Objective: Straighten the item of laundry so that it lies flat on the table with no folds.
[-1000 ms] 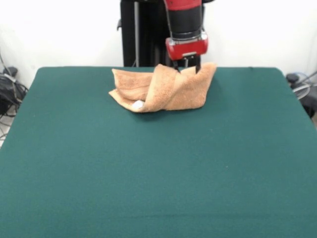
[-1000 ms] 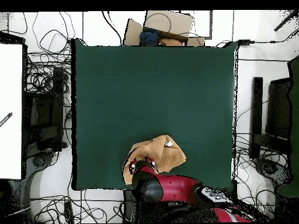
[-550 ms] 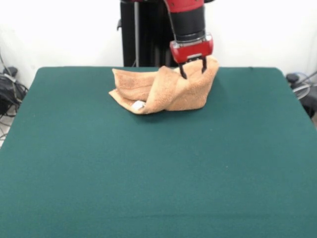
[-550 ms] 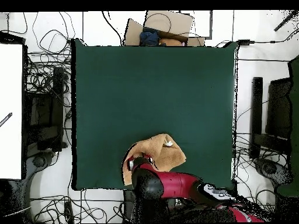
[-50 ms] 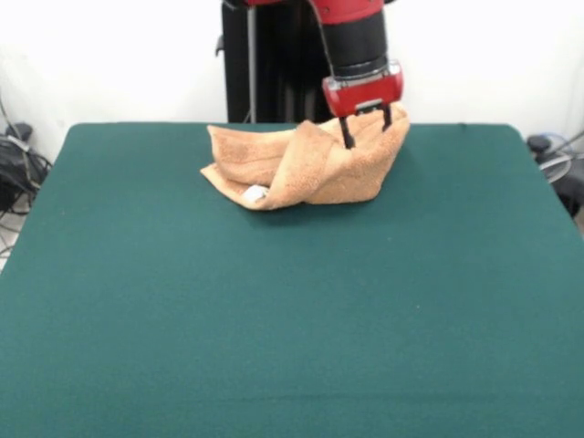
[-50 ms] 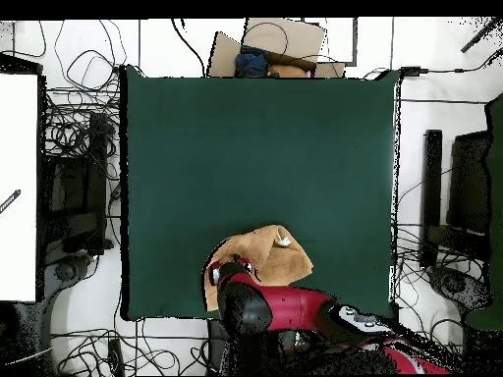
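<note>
The item of laundry (image 5: 301, 164), an orange-tan towel, lies crumpled and folded over itself near the far edge of the green table (image 5: 292, 319). A white label (image 5: 254, 192) peeks out at its lower left fold. My gripper (image 5: 367, 130) hangs at the towel's raised right corner, with its two dark fingers (image 5: 347, 137) spread apart and the cloth showing behind and between them. In the overhead view the towel (image 6: 273, 253) sits by the table's bottom edge, and the red arm (image 6: 285, 306) covers its lower left part and the gripper.
Cables and dark equipment (image 6: 74, 177) lie off the table's sides. A cardboard box (image 6: 280, 44) sits beyond the far edge in the overhead view. A white surface (image 6: 18, 187) stands at the left.
The gripper has shifted to the right in the front view. The towel's right corner has moved slightly right with it.
</note>
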Controlling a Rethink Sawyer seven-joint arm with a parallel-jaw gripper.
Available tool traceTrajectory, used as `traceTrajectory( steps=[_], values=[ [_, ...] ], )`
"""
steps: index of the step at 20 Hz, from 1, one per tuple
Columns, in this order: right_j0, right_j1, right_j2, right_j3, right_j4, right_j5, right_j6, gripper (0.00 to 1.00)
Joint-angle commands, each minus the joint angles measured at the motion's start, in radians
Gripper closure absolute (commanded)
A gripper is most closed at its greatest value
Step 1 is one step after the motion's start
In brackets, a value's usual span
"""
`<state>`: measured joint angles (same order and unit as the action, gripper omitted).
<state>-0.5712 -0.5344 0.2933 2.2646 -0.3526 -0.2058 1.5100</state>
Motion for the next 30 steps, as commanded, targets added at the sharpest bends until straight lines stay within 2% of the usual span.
traceTrajectory(
  steps=[1,2,3,13,21,27,30],
  values=[
    [-0.002,0.063,0.07,-0.077,0.033,0.002,0.202,0.0],
    [0.0,0.062,0.067,-0.076,0.035,0.0,0.204,0.0],
    [0.002,0.061,0.064,-0.076,0.037,-0.001,0.205,1.0],
    [-0.008,0.063,0.063,-0.072,0.039,-0.025,0.216,1.0],
    [-0.027,0.073,0.104,-0.074,0.017,-0.032,0.208,1.0],
    [-0.034,0.097,0.152,-0.088,-0.016,-0.122,0.217,1.0],
    [-0.036,0.093,0.161,-0.082,-0.001,-0.127,0.227,1.0]
  ],
)
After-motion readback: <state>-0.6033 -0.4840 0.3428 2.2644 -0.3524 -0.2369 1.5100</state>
